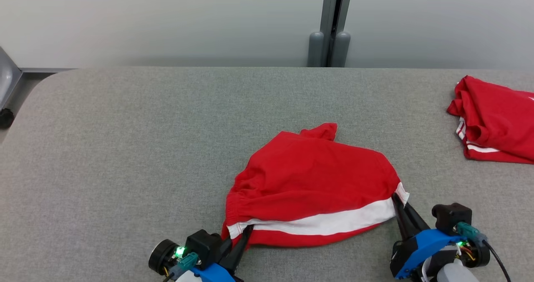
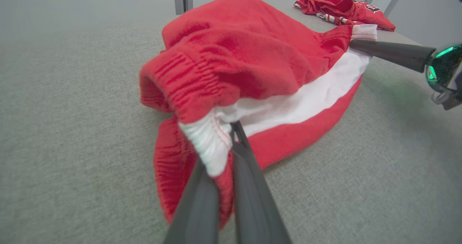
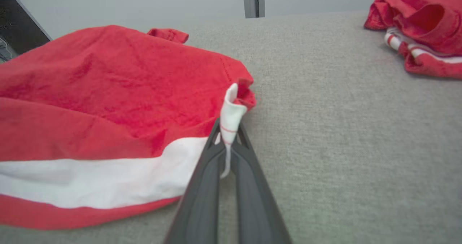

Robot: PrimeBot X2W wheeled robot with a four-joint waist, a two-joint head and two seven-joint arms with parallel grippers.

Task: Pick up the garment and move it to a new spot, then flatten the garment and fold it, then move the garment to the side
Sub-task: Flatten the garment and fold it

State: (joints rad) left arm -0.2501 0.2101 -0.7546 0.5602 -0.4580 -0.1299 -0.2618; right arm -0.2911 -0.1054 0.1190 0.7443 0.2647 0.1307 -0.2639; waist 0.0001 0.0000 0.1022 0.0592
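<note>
I see the red cloth garment (image 1: pixel 313 177), with a broad white stripe and a gathered elastic band, lying in a loose mound on the grey felt-covered desk (image 1: pixel 125 148). It sits on the near side of the desk, between my two arms. A crumpled red garment (image 1: pixel 496 123) with thin white stripes lies well apart from it at the desk's far right. In the left wrist view that one carries small dark marks, too small for me to read. The left jaws are clamped on the white end of the stripe at the gathered band, with the cloth bunched between the two long dark fingers (image 2: pixel 249 186). The right jaws are pinched together on the opposite white corner at the hem, where a fold of white cloth stands up between their fingers (image 3: pixel 252 186). The stripe runs along the near side of the mound from one grip to the other.
</note>
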